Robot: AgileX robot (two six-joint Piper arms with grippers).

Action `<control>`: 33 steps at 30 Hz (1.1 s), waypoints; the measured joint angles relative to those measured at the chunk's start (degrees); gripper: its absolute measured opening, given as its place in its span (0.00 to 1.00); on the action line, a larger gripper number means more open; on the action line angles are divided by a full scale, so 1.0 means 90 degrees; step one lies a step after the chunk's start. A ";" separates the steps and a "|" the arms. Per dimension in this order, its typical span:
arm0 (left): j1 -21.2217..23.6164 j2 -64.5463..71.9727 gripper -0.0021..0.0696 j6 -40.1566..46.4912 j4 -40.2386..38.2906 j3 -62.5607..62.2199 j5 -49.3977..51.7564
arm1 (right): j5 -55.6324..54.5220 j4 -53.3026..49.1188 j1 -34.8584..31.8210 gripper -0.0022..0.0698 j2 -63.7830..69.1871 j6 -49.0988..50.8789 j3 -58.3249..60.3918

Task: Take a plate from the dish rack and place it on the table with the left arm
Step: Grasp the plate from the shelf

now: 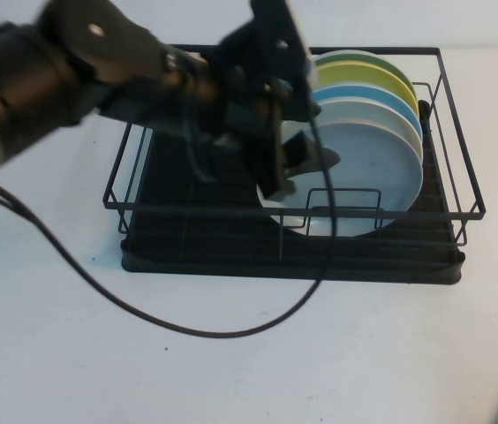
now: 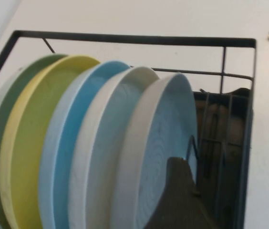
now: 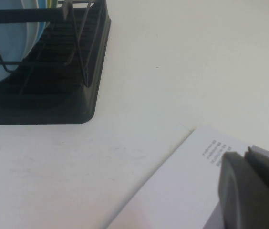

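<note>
The dish rack (image 1: 461, 208) stands at the middle of the table (image 1: 231, 371), with several plates upright in a row at its right end. The pale grey plate (image 1: 368, 163) is the front one. Behind it are a cream plate, a light blue one, a yellow one and a green one. The left arm (image 1: 72, 79) reaches over the rack from the left. My left gripper (image 1: 298, 168) is open at the grey plate's left rim. In the left wrist view one finger (image 2: 177, 195) lies against the grey plate's face (image 2: 165, 129); the other finger is hidden. My right gripper (image 3: 246, 155) is shut, low over the table right of the rack.
A thin black cable (image 1: 187, 329) trails from the left arm across the table in front of the rack. A white printed sheet (image 3: 182, 191) lies under the right gripper. The rack's corner (image 3: 91, 102) is nearby. Bare table lies in front of and left of the rack.
</note>
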 joint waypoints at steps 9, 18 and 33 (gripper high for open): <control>-0.0307 0.0605 0.64 0.0120 -0.0183 -0.0011 -0.1361 | 0.0000 0.0000 0.0000 0.00 0.0000 0.0000 0.0000; -0.0307 0.1136 0.61 0.0475 -0.0757 -0.0011 -0.2206 | 0.0000 0.0000 0.0000 0.00 0.0000 0.0000 0.0000; -0.0322 0.1185 0.15 0.1111 -0.0953 -0.0014 -0.2363 | 0.0000 0.0000 0.0000 0.00 0.0000 0.0000 0.0000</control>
